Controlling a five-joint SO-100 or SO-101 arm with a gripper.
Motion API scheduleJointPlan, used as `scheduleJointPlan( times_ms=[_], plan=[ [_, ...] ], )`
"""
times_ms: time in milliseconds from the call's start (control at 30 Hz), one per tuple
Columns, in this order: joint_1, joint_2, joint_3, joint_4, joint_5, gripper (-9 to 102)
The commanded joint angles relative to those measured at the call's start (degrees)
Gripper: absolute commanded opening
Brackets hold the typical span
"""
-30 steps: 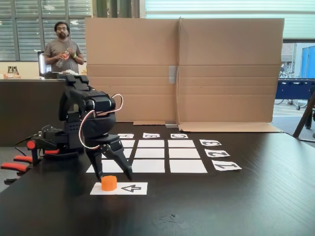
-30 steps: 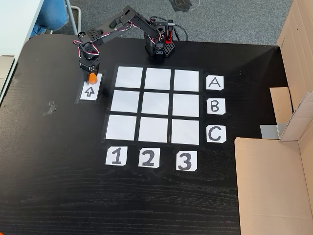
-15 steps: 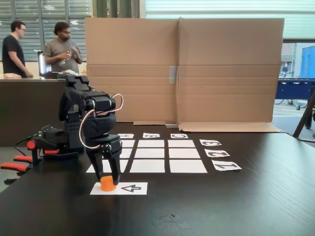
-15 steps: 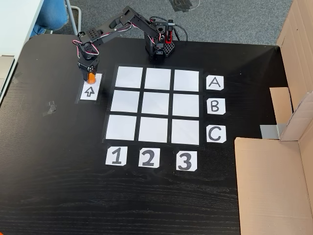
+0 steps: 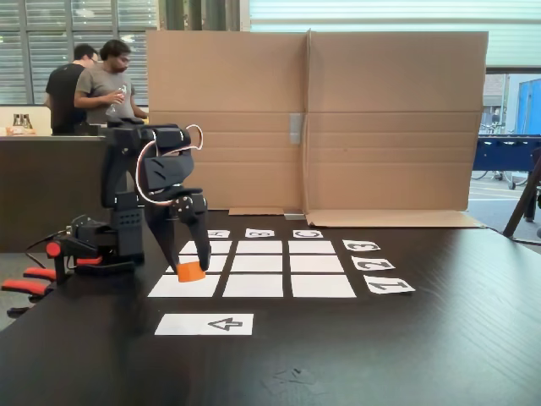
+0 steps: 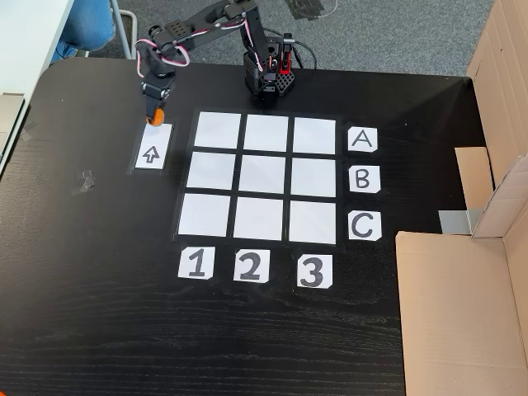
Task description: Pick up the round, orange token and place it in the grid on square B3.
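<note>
My black two-finger pincer is clenched on the small, squat, bright orange cylinder token, which hangs clear of the dark wooden table. In the low fixed view the token sits between my fingertips, above the nearest left rectangle of the grid of nine blank white paper rectangles. In the fixed view from above, my pincer and the token show at the far end of the white card with a black arrow, just left of the grid. The blank white rectangle in row B, column 3 lies bare, well apart from the token. A tall brown cardboard screen stands behind the table.
</note>
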Motion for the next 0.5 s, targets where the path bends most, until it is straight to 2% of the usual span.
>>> scheduleJointPlan(
  times_ms=[0,300,467],
  plan=[
    [-3.3,10.2,5.1,-0.6,-0.7,-1],
    [-20.3,31.1,22.0,0.3,2.7,-1],
    [-32.0,37.9,23.5,2.2,7.2,-1]
  ],
)
